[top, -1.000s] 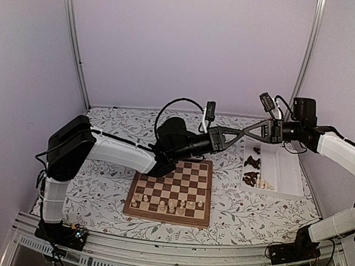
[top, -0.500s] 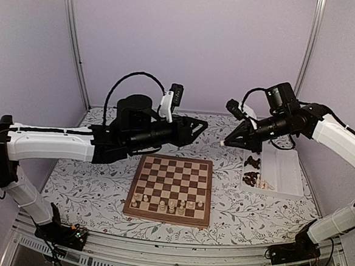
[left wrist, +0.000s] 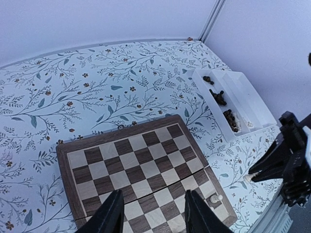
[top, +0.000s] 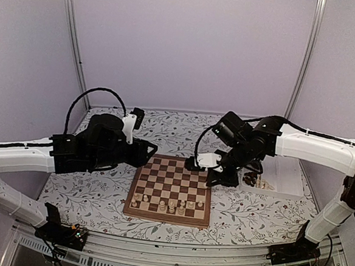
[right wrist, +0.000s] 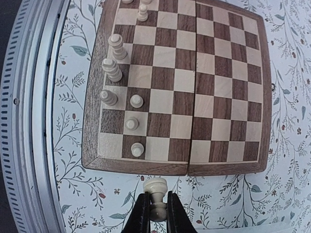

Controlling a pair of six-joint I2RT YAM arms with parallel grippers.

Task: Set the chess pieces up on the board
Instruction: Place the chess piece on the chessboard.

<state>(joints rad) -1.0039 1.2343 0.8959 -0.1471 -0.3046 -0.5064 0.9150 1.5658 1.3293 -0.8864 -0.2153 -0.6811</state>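
Edges: the square wooden board (top: 174,178) lies flat in the middle of the table, with a reddish-brown border all round. Its near edge is close to the metal rail (top: 175,254) along the table's front.
Open room: most squares are bare, and printed cloth shows on every side of the board.
Chess pieces: a few pale pieces (top: 167,204) stand upright on the rows nearest the robot. The dark pieces (left wrist: 221,97) lie heaped in the white tray (left wrist: 255,104) to the right of the board.
Right hand (right wrist: 156,209): pinching a cream chessman (right wrist: 157,187), perhaps a pawn, upright over the cloth just off the board's right edge.
Left hand (left wrist: 153,216): fingers spread with nothing between them, hovering at the board's left side.
Materials: smooth tan and dark brown checks, turned wood pieces, and a table (top: 100,194) covered in a leaf-and-berry print.
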